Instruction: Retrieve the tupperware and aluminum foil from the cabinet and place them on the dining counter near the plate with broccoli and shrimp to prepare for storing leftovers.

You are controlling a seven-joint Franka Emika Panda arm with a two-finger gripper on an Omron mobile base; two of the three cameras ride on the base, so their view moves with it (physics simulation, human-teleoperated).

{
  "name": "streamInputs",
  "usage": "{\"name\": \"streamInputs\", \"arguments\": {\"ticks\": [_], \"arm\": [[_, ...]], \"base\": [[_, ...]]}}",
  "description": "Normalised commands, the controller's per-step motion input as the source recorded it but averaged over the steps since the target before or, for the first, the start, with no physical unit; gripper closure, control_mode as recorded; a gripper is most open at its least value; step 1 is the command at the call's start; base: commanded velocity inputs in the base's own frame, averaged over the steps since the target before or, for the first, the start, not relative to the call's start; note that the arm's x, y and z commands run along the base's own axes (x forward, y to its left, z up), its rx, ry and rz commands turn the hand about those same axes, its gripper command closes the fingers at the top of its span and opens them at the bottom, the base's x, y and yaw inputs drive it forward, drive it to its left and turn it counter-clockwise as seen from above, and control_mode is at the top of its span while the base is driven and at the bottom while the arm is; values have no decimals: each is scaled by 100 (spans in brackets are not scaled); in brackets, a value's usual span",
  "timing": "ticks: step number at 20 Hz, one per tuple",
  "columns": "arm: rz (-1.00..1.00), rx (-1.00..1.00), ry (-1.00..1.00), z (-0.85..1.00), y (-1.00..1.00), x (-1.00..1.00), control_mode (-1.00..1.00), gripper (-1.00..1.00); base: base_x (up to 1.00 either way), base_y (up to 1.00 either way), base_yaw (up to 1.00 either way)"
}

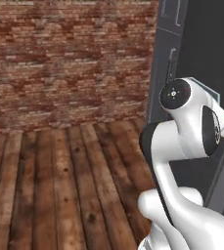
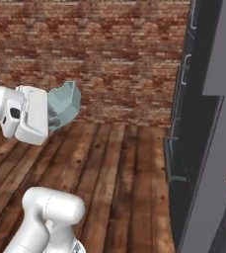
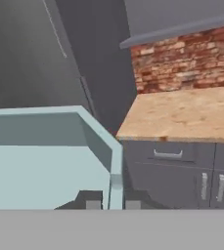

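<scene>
A: Tub first. Where is the small pale teal-grey plastic tupperware (image 2: 65, 105) with the flared rim?

B: In the air, carried by the white arm's two-finger gripper (image 3: 109, 202). In the right base view it sticks out from the white hand, tilted, its open side turned toward the camera, with the red-brown brick wall (image 2: 94, 54) behind it and the dark wooden plank floor (image 2: 114, 183) below.

A: How is the hand set on it?

B: Pinched nearly closed on the tub's rim. In the hand view one wall of the tupperware (image 3: 50, 156) runs down between the two small dark fingertips (image 3: 93, 203), one on the inner side, one on the outer. The pale inside of the tub lies to the left of that wall.

A: What lies past the tub there?

B: A smaller wooden worktop (image 3: 187, 114) over grey drawers with metal handles (image 3: 168, 155), brick above it, and a tall dark grey panel (image 3: 30, 53) to the left.

A: And the left base view?

B: A thin pale teal edge of the tupperware (image 1: 205, 86) peeks above the arm's white upper link, in front of tall dark grey fronts with bar handles (image 1: 172, 63). The fingers are hidden behind the arm there.
</scene>
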Motion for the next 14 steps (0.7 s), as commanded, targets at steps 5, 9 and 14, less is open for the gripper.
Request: {"name": "streamInputs", "arguments": {"ticks": [5,9,14], "arm": [[0,0,0,0,0,0,100,100],[0,0,0,0,0,0,100,100],[0,0,0,0,0,0,100,100]], "base": [[100,10,64],[100,10,64],[100,9,66]]}}
